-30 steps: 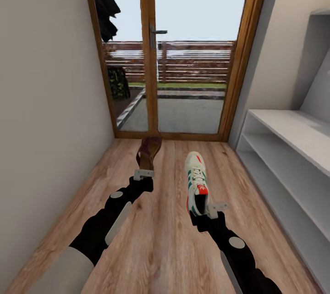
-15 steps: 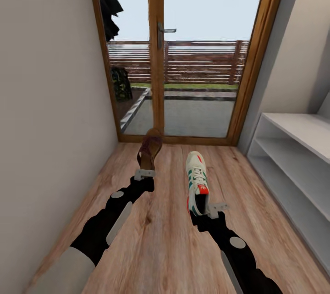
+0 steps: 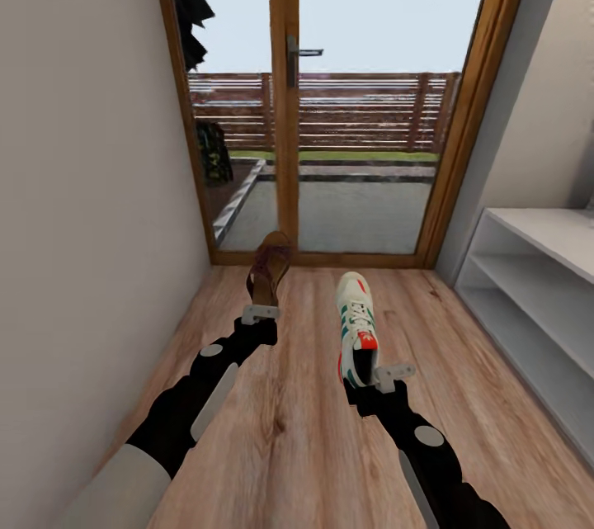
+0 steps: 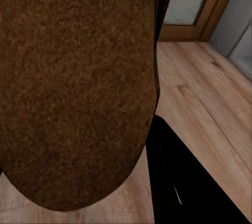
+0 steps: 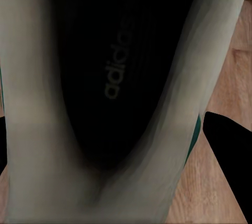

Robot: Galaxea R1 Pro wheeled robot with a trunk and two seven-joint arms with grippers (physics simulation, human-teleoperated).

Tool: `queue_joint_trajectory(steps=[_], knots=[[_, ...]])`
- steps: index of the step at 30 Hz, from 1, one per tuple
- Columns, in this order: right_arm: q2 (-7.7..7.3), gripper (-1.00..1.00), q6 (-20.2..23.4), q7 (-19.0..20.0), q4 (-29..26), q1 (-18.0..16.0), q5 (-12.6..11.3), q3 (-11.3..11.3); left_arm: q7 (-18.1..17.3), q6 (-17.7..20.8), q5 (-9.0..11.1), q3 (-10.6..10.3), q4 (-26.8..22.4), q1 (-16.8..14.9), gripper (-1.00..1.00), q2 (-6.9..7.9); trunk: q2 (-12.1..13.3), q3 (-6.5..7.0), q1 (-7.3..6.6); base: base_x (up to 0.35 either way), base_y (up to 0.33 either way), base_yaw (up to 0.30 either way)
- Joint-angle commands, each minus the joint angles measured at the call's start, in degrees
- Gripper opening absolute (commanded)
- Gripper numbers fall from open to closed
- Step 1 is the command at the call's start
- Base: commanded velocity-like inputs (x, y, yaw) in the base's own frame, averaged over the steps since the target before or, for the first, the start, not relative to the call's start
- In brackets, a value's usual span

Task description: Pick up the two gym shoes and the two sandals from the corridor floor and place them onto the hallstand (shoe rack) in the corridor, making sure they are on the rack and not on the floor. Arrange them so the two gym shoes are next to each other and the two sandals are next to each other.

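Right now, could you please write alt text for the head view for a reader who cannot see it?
Two black robot arms reach over a wooden corridor floor: the left pincer holds a dark brown leather sandal, the right pincer a white lace-up sneaker with green stripes. Ahead is a wood-framed glass door; a low white shoe rack stands at the right.

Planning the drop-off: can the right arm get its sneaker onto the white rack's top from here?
Probably not yet. The right claw holds the sneaker over mid-corridor floor, and the rack stands apart at the right wall. Nothing blocks the way.
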Motion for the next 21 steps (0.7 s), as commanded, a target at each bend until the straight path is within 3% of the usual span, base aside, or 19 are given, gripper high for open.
queue_joint_trajectory(steps=[1, 6, 17, 21], knots=[[0.01, -1.00, 0.3, -0.1, -0.1, 0.0, 0.0, 0.0, 0.1, 0.3, 0.3, 0.0, -0.1, 0.0, -1.00, 0.02, 0.0, -0.05, 0.02, 0.282, 0.208, -0.248], [0.01, -1.00, 0.3, -0.1, -0.1, 0.0, 0.0, 0.0, 0.0, 0.3, 0.3, 0.0, -0.1, 0.0, -1.00, 0.02, 0.0, -0.05, 0.02, 0.203, 0.127, -0.258], [0.01, -1.00, 0.3, -0.1, -0.1, 0.0, 0.0, 0.0, 0.1, 0.3, 0.3, -0.1, -0.1, 0.0, -1.00, -0.07, 0.0, -0.04, 0.02, 0.040, 0.017, -0.263], [0.01, -1.00, 0.3, -0.1, -0.1, 0.0, 0.1, 0.1, 0.1, 0.3, 0.3, -0.1, -0.1, 0.0, -1.00, -0.07, 0.0, -0.03, 0.02, 0.255, 0.106, -0.108]])
